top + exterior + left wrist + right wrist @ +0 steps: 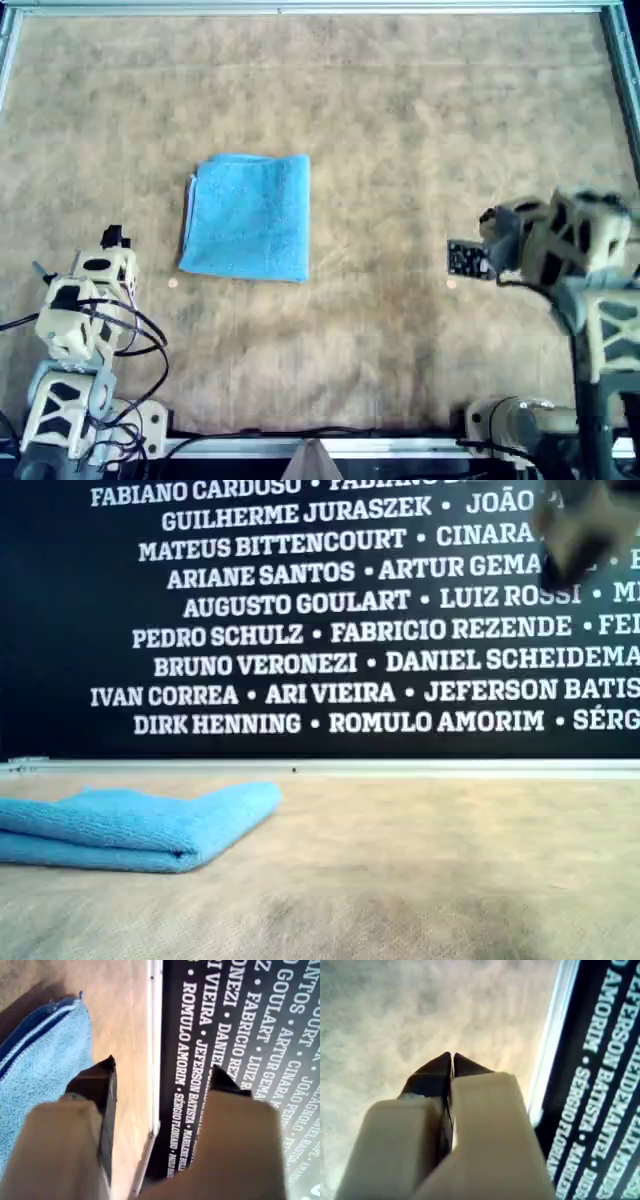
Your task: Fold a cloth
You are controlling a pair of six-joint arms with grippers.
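Note:
The light blue cloth [250,215] lies folded in layers on the brown table, left of centre in the overhead view. It shows at the exterior view's left [130,825] and in the first wrist view [35,1070]. My first gripper [162,1072] is open and empty; in the overhead view [113,238] it sits off the cloth's near left corner, apart from it. My second gripper [452,1055] is shut and empty. It hangs above bare table at the overhead view's right [465,260], far from the cloth.
The brown felt-like table [400,120] has a raised metal rail [320,8] along its far edge. Behind it stands a black wall with white names [330,630]. A blurred arm part [590,530] shows at the exterior view's upper right. Cables [130,340] trail by the first arm's base.

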